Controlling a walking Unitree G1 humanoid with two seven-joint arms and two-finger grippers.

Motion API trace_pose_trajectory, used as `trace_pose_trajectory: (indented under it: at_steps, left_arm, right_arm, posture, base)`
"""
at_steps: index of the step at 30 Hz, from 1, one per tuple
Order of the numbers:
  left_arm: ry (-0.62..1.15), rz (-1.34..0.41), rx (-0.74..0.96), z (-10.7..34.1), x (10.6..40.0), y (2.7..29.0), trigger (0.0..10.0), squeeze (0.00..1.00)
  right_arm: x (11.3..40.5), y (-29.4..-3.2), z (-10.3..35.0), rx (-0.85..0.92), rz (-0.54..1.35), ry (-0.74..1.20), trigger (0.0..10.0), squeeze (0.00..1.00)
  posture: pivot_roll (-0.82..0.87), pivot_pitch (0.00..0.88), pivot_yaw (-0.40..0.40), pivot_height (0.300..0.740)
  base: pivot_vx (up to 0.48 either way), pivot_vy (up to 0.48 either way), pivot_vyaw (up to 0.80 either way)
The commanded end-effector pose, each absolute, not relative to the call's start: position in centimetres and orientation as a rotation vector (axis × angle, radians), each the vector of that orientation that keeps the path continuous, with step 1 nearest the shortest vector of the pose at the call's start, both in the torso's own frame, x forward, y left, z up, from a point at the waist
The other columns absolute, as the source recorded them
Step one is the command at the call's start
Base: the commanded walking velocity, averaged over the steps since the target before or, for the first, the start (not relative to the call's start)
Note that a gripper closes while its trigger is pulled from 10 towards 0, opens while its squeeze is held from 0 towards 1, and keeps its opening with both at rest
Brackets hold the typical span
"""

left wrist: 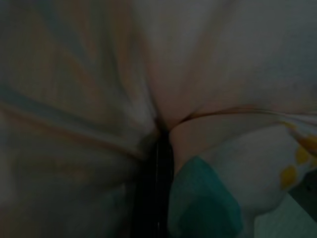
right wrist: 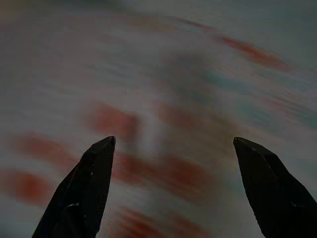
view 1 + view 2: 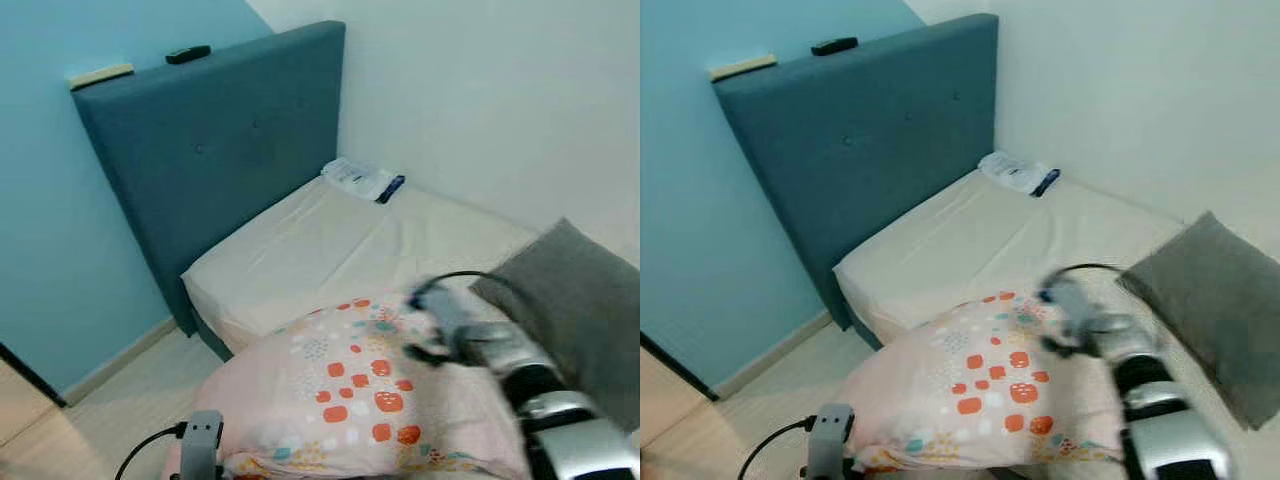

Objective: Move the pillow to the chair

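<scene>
The pillow [image 3: 350, 400] is pale pink, dotted with orange-red, teal and white patches. The headboard [image 3: 215, 150] is dark teal-blue against a light blue wall [image 3: 60, 220]. The mattress [image 3: 330, 245] is cream, the cushion [image 3: 575, 300] grey, and the fingers [image 2: 84, 193] black.
</scene>
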State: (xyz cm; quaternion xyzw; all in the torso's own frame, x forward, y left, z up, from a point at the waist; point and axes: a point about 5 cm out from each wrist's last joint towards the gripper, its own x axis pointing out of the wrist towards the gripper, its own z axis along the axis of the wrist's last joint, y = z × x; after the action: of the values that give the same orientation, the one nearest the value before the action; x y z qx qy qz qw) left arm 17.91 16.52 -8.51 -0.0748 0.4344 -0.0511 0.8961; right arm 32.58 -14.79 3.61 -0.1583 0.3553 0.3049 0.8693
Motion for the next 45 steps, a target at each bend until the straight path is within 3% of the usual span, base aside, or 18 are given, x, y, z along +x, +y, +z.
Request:
trace_pose_trajectory:
  at_steps: [1, 2, 3, 5, 10, 15, 18, 20, 21, 27, 33, 38, 45]
  left_arm:
    - [0.917, -0.09, -0.148, -8.7, 17.4, 16.9, 10.0, 0.0]
    - [0.917, -0.09, -0.148, -8.7, 17.4, 16.9, 10.0, 0.0]
    - [0.917, -0.089, -0.151, -8.7, 17.4, 16.8, 10.0, 0.0]
    - [0.915, -0.087, -0.155, -8.7, 17.4, 16.7, 10.0, 0.0]
    - [0.899, -0.073, -0.154, -8.6, 17.7, 17.0, 10.0, 0.0]
    - [0.814, 0.039, -0.167, -7.5, 19.4, 19.1, 10.0, 0.0]
    - [0.659, 0.224, -0.201, -5.1, 22.0, 23.0, 10.0, 0.0]
    - [0.609, 0.273, -0.201, -4.2, 22.8, 24.3, 10.0, 0.0]
    - [0.505, 0.361, -0.192, -2.1, 24.2, 27.0, 10.0, 0.0]
    - [0.381, 0.492, -0.147, 1.2, 25.3, 31.4, 10.0, 0.0]
    - [0.414, 0.512, -0.127, 0.5, 24.2, 31.8, 10.0, 0.0]
    - [0.619, 0.518, -0.092, -3.6, 20.2, 30.1, 10.0, 0.0]
    - [0.753, 0.626, -0.147, -6.2, 15.6, 29.9, 10.0, 0.0]
  right_arm:
    - [30.7, -14.1, 1.3, -0.296, 0.662, 0.811, 10.0, 0.0]
    - [30.7, -14.1, 1.3, -0.296, 0.662, 0.811, 10.0, 0.0]
    - [28.1, -12.2, -1.7, -0.344, 0.687, 0.862, 10.0, 0.0]
    - [26.3, -11.4, -3.3, -0.361, 0.69, 0.893, 10.0, 0.0]
    - [23.8, -12.4, -5.3, -0.389, 0.639, 0.979, 10.0, 0.0]
    - [21.8, -13.6, -6.7, -0.398, 0.605, 1.052, 10.0, 0.0]
    - [20.5, -14.2, -7.5, -0.419, 0.587, 1.093, 10.0, 0.0]
    - [20.2, -14.3, -7.7, -0.42, 0.578, 1.102, 10.0, 0.0]
    - [19.8, -14.5, -7.9, -0.412, 0.559, 1.113, 10.0, 0.0]
    - [19.8, -14.6, -8.0, -0.399, 0.537, 1.104, 10.0, 0.0]
    - [19.6, -14.4, -8.0, -0.369, 0.528, 1.1, 10.0, 0.0]
    - [18.7, -14.7, -8.5, -0.372, 0.527, 1.124, 10.0, 0.0]
    - [17.6, -15.2, -9.0, -0.369, 0.51, 1.156, 10.0, 0.0]
  posture:
    - [-0.09, 0.056, -0.026, 0.74]
    - [-0.09, 0.056, -0.026, 0.74]
    - [-0.09, 0.054, -0.029, 0.74]
    - [-0.09, 0.054, -0.03, 0.74]
    - [-0.07, 0.047, -0.041, 0.74]
    - [-0.07, 0.038, -0.049, 0.74]
    - [-0.06, 0.028, -0.058, 0.74]
    - [-0.05, 0.025, -0.06, 0.74]
    - [-0.04, 0.019, -0.063, 0.74]
    - [-0.04, 0.014, -0.057, 0.74]
    - [-0.03, 0.018, -0.047, 0.74]
    - [-0.03, 0.021, -0.043, 0.74]
    - [-0.02, 0.019, -0.05, 0.74]
  base:
    - [0.0, 0.0, 0.0]
    - [0.0, 0.0, 0.0]
    - [0.0, 0.0, 0.0]
    - [0.0, 0.0, 0.0]
    - [0.0, 0.0, 0.62]
    - [0.0, 0.0, 0.77]
    - [0.0, 0.0, 0.76]
    - [0.0, 0.0, 0.76]
    - [0.0, 0.0, 0.76]
    - [0.0, 0.0, 0.76]
    - [0.0, 0.0, 0.77]
    - [0.0, 0.0, 0.77]
    - [0.0, 0.0, 0.76]
